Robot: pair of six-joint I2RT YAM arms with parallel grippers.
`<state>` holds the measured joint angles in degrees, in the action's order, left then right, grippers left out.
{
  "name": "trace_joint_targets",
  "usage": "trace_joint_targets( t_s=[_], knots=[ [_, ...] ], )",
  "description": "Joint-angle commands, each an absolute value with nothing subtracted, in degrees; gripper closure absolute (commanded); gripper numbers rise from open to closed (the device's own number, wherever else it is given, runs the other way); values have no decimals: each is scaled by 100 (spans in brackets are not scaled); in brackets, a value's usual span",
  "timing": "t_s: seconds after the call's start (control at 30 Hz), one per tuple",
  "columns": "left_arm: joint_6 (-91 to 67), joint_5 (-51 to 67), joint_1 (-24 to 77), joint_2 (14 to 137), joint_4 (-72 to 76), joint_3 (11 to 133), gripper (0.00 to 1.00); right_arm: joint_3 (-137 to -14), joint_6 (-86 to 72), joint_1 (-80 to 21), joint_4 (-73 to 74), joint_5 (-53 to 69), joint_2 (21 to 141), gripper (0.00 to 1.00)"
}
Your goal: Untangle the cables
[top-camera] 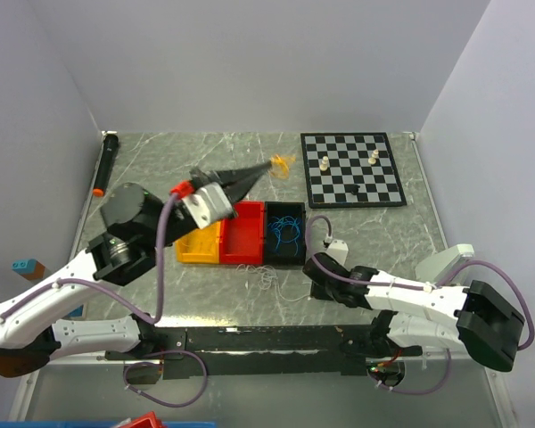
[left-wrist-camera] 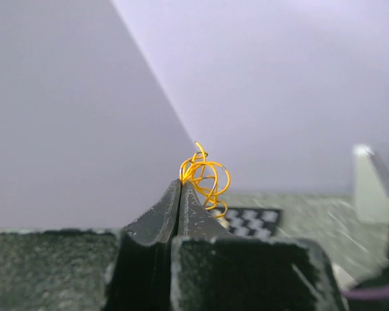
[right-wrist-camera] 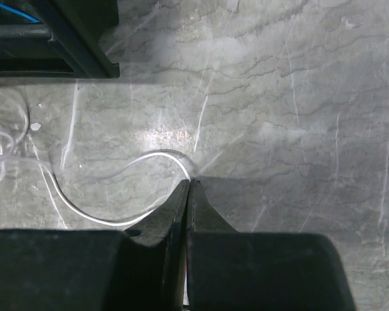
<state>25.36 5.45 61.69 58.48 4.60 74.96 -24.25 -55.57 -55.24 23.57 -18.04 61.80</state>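
Observation:
My left gripper (top-camera: pixel 266 168) is raised above the table, shut on a curly yellow-orange cable (top-camera: pixel 283 166). In the left wrist view that cable (left-wrist-camera: pixel 204 176) sticks up from the closed fingertips (left-wrist-camera: pixel 179 184). A blue cable (top-camera: pixel 285 234) lies coiled in the black bin (top-camera: pixel 285 259). A thin white cable (top-camera: pixel 267 278) lies on the table in front of the bins. My right gripper (top-camera: pixel 309 267) is low at the table; in the right wrist view its tips (right-wrist-camera: pixel 189 183) are shut on the white cable (right-wrist-camera: pixel 84 210).
A yellow bin (top-camera: pixel 199 248) and a red bin (top-camera: pixel 243 234) stand left of the black one. A chessboard (top-camera: pixel 352 183) with a few pieces lies at the back right. A black marker (top-camera: pixel 105 165) lies along the left wall.

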Motion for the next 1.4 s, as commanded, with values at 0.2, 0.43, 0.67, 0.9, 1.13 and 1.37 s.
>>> trace_joint_targets(
  t_s=[0.2,0.43,0.67,0.9,1.13,1.37],
  knots=[
    [2699,-1380,6135,5941,714,8208,96,-2329,-5774,-5862,2461,-1977,6118,100],
    [2865,1184,6108,5432,-972,7796,87,-2276,-4432,-6451,1627,-1978,4495,82],
    [2909,1783,6108,5169,-1643,6980,92,-3057,-2745,-6451,1389,-2154,2753,49],
    [2944,1635,6100,5150,-1784,5943,96,-3638,-2144,-6425,1747,-2337,2846,51],
    [3926,2064,6065,5317,-2811,4914,95,-3350,-2628,-6425,2031,-2154,3253,52],
    [5438,2943,5977,5466,-3970,4518,83,-2628,-2566,-6434,1555,-344,2944,50]
  ],
)
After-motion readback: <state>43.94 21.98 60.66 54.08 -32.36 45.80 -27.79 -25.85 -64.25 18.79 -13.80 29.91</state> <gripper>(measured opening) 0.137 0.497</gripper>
